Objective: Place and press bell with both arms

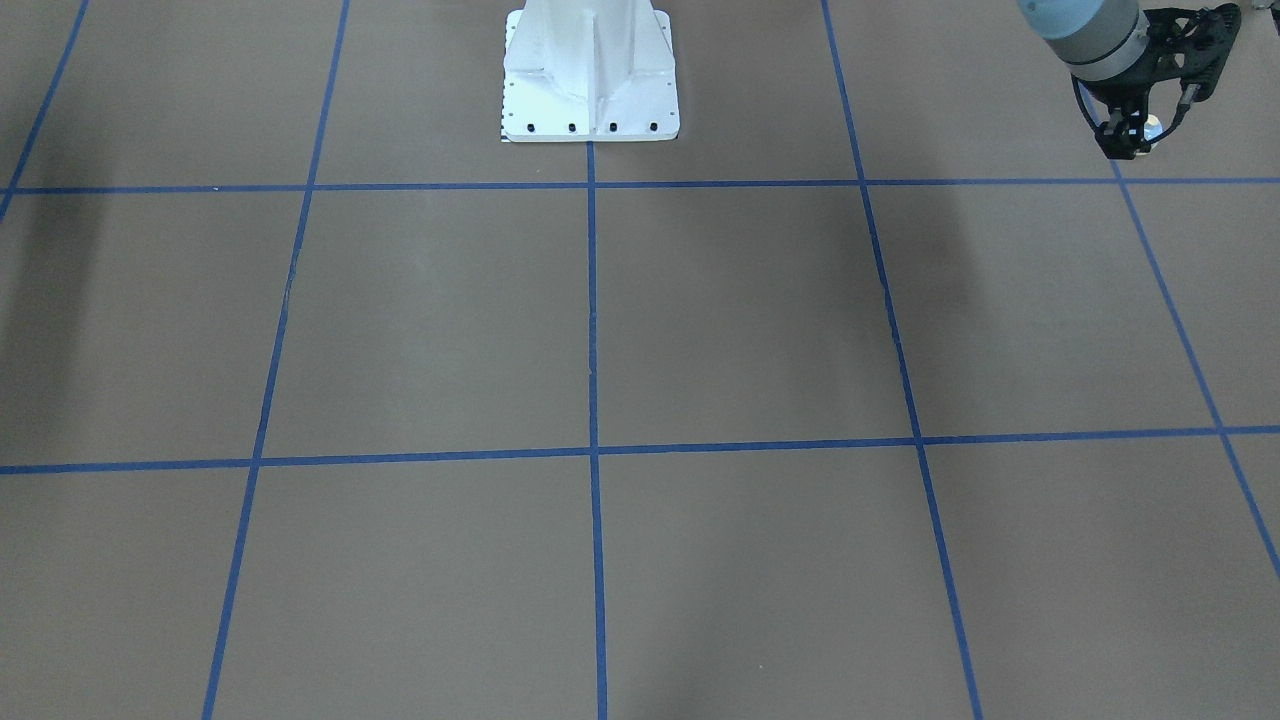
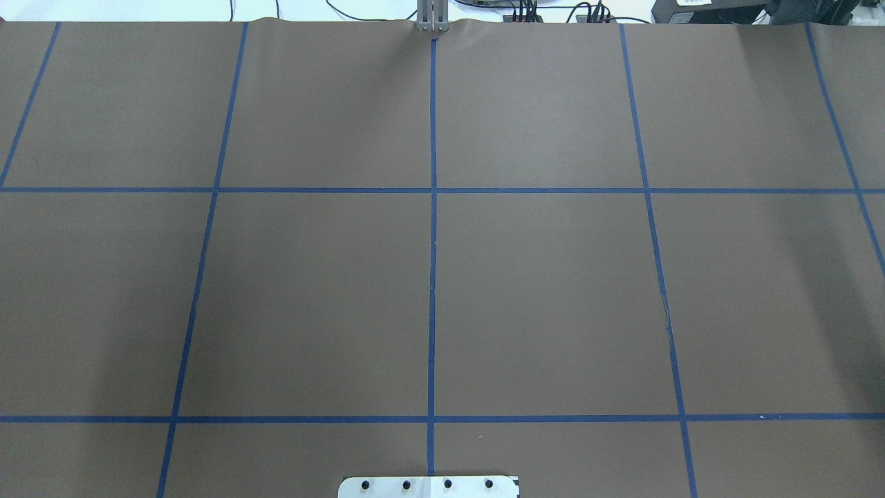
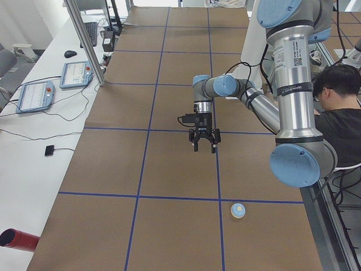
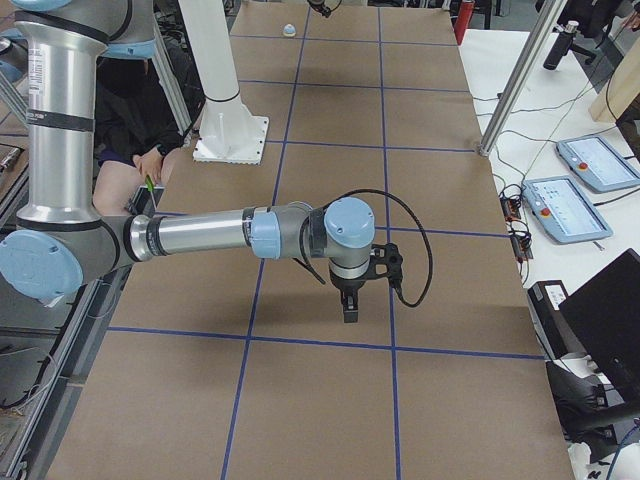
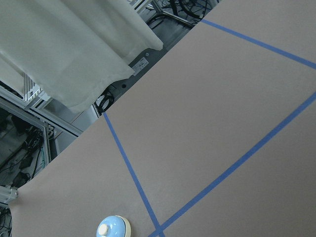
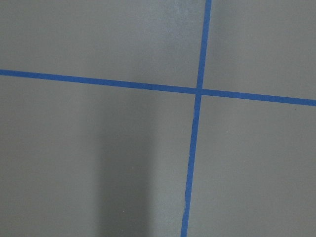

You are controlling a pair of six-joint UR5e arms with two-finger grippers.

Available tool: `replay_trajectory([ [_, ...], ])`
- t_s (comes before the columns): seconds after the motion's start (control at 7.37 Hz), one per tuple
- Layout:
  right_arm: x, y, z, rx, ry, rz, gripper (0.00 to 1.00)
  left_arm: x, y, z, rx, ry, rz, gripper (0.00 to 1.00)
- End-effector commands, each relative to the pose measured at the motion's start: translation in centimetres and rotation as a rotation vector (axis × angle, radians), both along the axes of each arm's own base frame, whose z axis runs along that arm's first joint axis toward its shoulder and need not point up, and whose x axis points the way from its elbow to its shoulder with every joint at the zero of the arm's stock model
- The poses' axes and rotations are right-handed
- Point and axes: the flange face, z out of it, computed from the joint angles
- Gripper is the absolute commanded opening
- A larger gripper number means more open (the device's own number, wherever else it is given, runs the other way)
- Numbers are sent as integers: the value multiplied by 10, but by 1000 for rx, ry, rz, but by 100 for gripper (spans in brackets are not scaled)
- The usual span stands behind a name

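Observation:
The light-blue bell with its cream button stands on the brown table near the robot's side, at the table's left end. It also shows at the bottom of the left wrist view and far off in the exterior right view. My left gripper hangs open and empty above the table, apart from the bell and farther along the table. It also shows in the front-facing view. My right gripper points down well above the table; I cannot tell whether it is open or shut. Neither arm shows in the overhead view.
The white pedestal stands at the middle of the robot's side. Blue tape lines divide the table into squares. A person sits behind the left arm. Teach pendants and a red cylinder lie on the side bench.

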Motion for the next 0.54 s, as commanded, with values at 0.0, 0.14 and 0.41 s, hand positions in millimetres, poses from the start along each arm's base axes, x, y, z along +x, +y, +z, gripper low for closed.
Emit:
replay_trajectory([
  [0.0,0,-1,-3,7,1,0,100,24,44,19,43,-81,-142,100],
  [0.14,0,-1,-3,7,2,0,100,32,61,24,66,-104,-226,100],
  [0.41,0,-7,-8,20,2,0,100,36,87,39,105,-155,-351,100],
])
